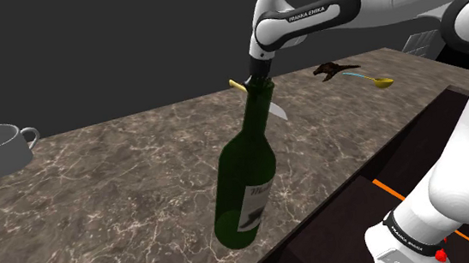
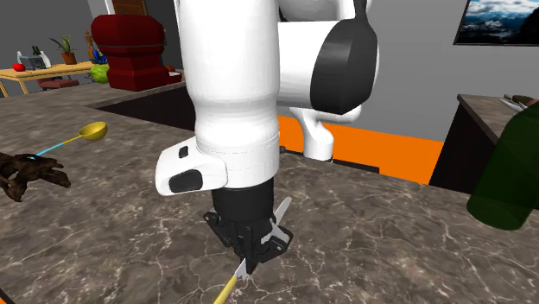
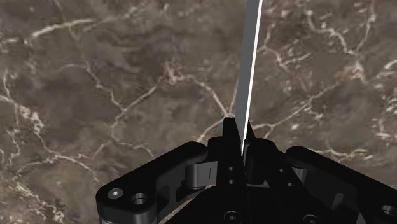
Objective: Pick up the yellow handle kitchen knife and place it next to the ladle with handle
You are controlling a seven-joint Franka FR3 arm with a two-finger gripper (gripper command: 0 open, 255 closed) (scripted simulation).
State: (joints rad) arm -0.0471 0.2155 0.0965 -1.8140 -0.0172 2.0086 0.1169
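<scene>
The knife has a yellow handle and a grey blade. My black gripper is shut on it where blade and handle meet, low over the marble countertop. I cannot tell whether the knife still touches the counter. In the shoulder view the gripper is partly hidden behind a bottle's neck. The ladle, with a yellow bowl and thin cyan handle, lies on the counter well away from the gripper.
A tall dark green bottle stands near the counter's front edge, well away from the gripper. A dark brown gnarled object lies beside the ladle. A grey mug sits at the shoulder view's far left.
</scene>
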